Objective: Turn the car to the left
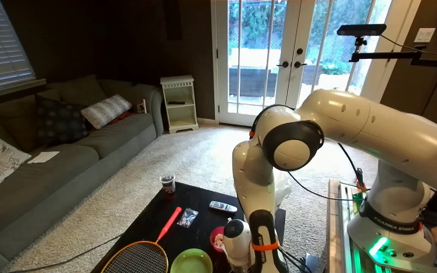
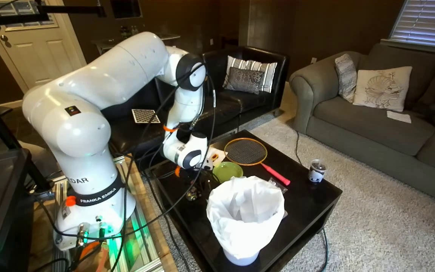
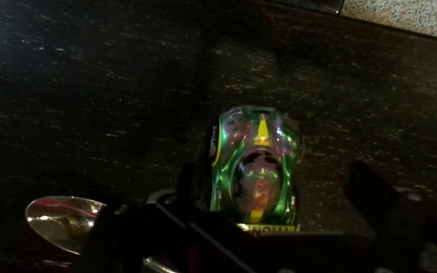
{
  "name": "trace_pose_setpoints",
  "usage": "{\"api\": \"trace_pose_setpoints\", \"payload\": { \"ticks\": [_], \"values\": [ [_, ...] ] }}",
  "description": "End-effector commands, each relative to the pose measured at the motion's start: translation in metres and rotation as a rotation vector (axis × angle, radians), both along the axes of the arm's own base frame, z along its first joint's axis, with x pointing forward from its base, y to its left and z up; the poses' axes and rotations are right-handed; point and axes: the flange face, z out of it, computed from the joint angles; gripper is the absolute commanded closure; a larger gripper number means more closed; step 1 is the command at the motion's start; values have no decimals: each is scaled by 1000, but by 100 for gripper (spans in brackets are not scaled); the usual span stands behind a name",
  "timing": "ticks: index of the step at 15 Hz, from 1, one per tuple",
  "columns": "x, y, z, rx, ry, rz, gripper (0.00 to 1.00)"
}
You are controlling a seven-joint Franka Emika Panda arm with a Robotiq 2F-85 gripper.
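The car (image 3: 254, 167) is a shiny green and clear toy with yellow and orange marks. In the wrist view it sits on the dark table with its pointed yellow mark toward the top of the picture. My gripper (image 3: 273, 178) is open, with one dark finger on each side of the car. The left finger is close beside the car; a gap shows between the car and the right finger. The rear of the car is partly hidden by the gripper. In an exterior view the gripper (image 2: 200, 181) is low over the table, dark and hard to make out.
A metal spoon (image 3: 65, 223) lies left of the gripper. A green bowl (image 2: 228, 172), a pink bowl (image 1: 217, 239), a racket (image 2: 246, 152), a remote (image 1: 223, 206) and a cup (image 2: 316, 171) are on the table (image 2: 300, 211). A white-lined bin (image 2: 246, 215) stands at one end.
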Motion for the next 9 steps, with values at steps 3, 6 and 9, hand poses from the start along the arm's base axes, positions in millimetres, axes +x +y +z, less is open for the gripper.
{"api": "trace_pose_setpoints", "payload": {
  "ticks": [3,6,9],
  "values": [
    [3,4,-13,9,-9,-20,0],
    [5,3,-17,9,-8,-21,0],
    [7,3,-21,4,-11,-23,0]
  ]
}}
